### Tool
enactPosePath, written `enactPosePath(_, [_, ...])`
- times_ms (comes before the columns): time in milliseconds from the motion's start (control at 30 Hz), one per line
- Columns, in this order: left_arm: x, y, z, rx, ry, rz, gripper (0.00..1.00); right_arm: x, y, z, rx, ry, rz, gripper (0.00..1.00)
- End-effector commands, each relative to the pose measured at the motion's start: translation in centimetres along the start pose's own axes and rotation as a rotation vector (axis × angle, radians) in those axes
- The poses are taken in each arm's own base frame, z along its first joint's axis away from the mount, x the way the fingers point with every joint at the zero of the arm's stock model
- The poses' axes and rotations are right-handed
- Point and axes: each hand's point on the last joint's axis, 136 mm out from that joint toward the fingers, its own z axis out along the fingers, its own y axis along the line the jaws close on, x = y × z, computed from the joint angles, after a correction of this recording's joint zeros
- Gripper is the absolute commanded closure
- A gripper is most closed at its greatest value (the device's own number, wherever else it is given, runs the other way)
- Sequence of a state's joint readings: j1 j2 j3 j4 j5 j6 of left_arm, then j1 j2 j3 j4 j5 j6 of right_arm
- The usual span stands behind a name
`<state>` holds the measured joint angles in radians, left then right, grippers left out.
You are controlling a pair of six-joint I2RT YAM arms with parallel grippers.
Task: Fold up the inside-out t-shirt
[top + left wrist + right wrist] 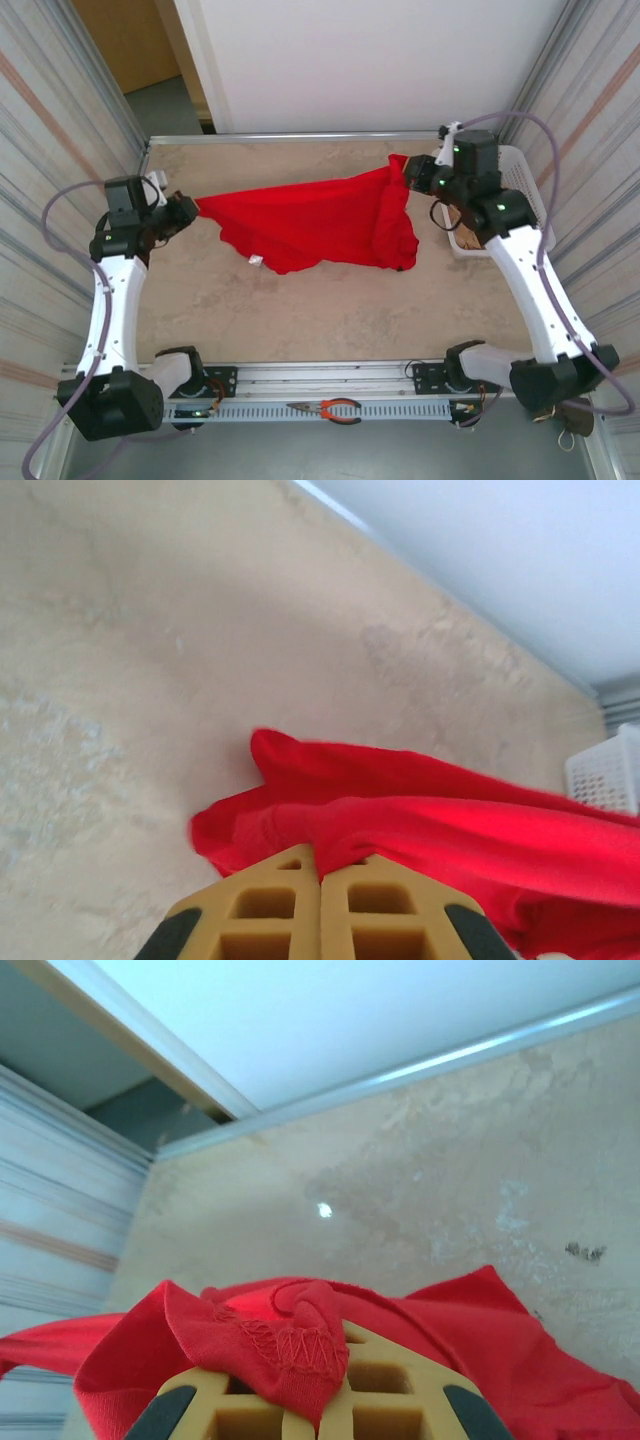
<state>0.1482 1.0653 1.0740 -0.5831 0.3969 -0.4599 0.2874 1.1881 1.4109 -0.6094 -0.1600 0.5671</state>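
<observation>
L arm: base at the near-left corner, white link runs up & fwd along the left side of the table point(300, 310), wrist bent inward so the left gripper point(188, 212) pts right, toward table centre, well above the surface. Jaws together, clamped on the left tip of the t-shirt point(310, 225). In the left wrist view the two tan pads point(270, 910) of the left gripper point(320, 865) meet w/ almost no gap, red cloth point(450, 820) bunched at their tips & running off to the right.

R arm: base near-right, long white link slants up & back along the right side, wrist turned left. The right gripper point(410, 175) sits at the far-right of the table, just beside a white basket point(522, 170), pts left. Jaws closed, pinching the shirt's right corner. Right wrist view: a stitched hem point(290, 1345) drapes over the tan fingers point(390, 1410) of the right gripper point(335, 1350), cloth gripped btwn them.

T-shirt: strung btwn both grippers across the far half of the table, top edge taut-ish, middle sagging to the surface, thicker fold bundle below the R end. Small white tag point(255, 260) at the lower-left edge. Red-handled pliers point(332, 409) lie on the near rail btwn the bases, well apart from the shirt.
</observation>
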Motion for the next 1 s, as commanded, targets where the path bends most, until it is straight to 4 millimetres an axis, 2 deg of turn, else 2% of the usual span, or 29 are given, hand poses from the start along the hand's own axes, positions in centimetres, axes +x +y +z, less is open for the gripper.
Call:
enactPosePath(0, [-3.1,-1.7,-2.5,0.035,-0.114,-0.022,1.00,1.3,-1.5,-0.5,-0.012,0.082,0.037,1.00])
enactPosePath(100, [-4.5,-2.2,-4.1,0.044,-0.172,-0.029,1.00,-0.6,-2.6,-2.4,-0.026,0.025,0.088,1.00])
enactPosePath(233, [-5.4,-3.0,-5.6,0.064,-0.211,-0.018,1.00,-1.8,-2.4,-4.0,-0.074,-0.003,0.115,1.00])
enactPosePath(467, [-6.8,-4.4,-6.9,0.094,-0.251,0.021,1.00,-3.8,-0.2,-5.9,-0.178,-0.037,0.105,1.00])
enactPosePath(700, [-9.4,-5.5,-7.2,0.107,-0.301,0.029,1.00,-7.8,1.5,-5.7,-0.271,-0.095,0.111,1.00])
enactPosePath(800, [-11.1,-5.8,-7.0,0.111,-0.334,0.018,1.00,-10.2,2.7,-5.3,-0.335,-0.132,0.127,1.00])
enactPosePath(900, [-13.0,-6.6,-7.0,0.135,-0.367,-0.003,1.00,-12.7,4.5,-5.1,-0.421,-0.159,0.116,1.00])
enactPosePath(967, [-14.1,-7.3,-7.5,0.161,-0.397,-0.018,1.00,-13.9,5.8,-6.0,-0.478,-0.189,0.110,1.00])
